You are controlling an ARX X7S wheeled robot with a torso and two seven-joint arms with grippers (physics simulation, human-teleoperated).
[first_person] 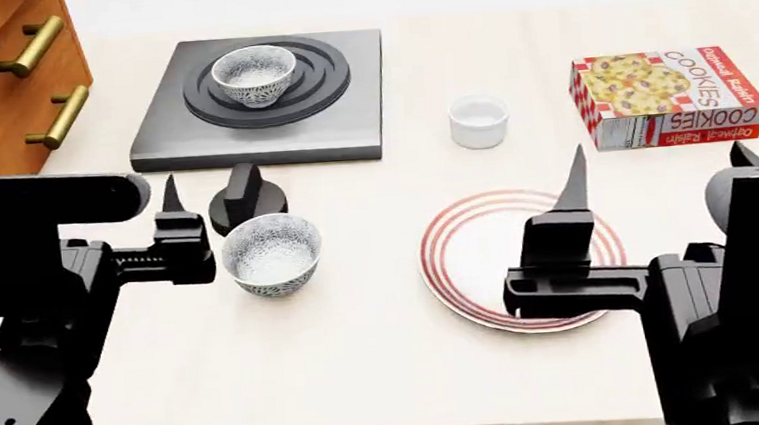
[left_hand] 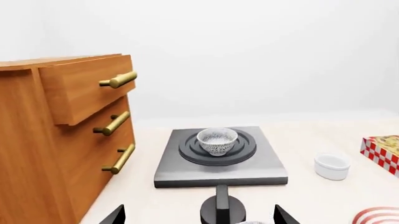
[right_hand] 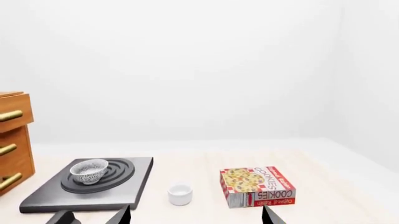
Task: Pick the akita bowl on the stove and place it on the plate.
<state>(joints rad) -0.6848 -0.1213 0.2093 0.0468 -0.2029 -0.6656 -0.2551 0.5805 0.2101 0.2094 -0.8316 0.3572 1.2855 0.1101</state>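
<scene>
The akita bowl (first_person: 254, 74) sits upright in the middle of the ring burner on the dark-grey stove (first_person: 346, 125), at the back left of the table. It also shows in the left wrist view as the akita bowl (left_hand: 217, 140) and in the right wrist view as the akita bowl (right_hand: 89, 171). Near the front right lies the red-ringed plate (first_person: 464, 267), bare. My left gripper (left_hand: 199, 215) is open, well short of the stove, with the black knob (left_hand: 223, 207) ahead between its fingers. At the plate's right, near side my right gripper (first_person: 657, 168) hangs open, holding nothing.
A second speckled bowl (first_person: 273, 253) stands on the table by the left gripper's finger (first_person: 171, 202). A small white cup (first_person: 479, 121) and a cookie box (first_person: 666, 95) sit at the back right. A wooden drawer cabinet (first_person: 8, 58) with brass handles borders the stove's left.
</scene>
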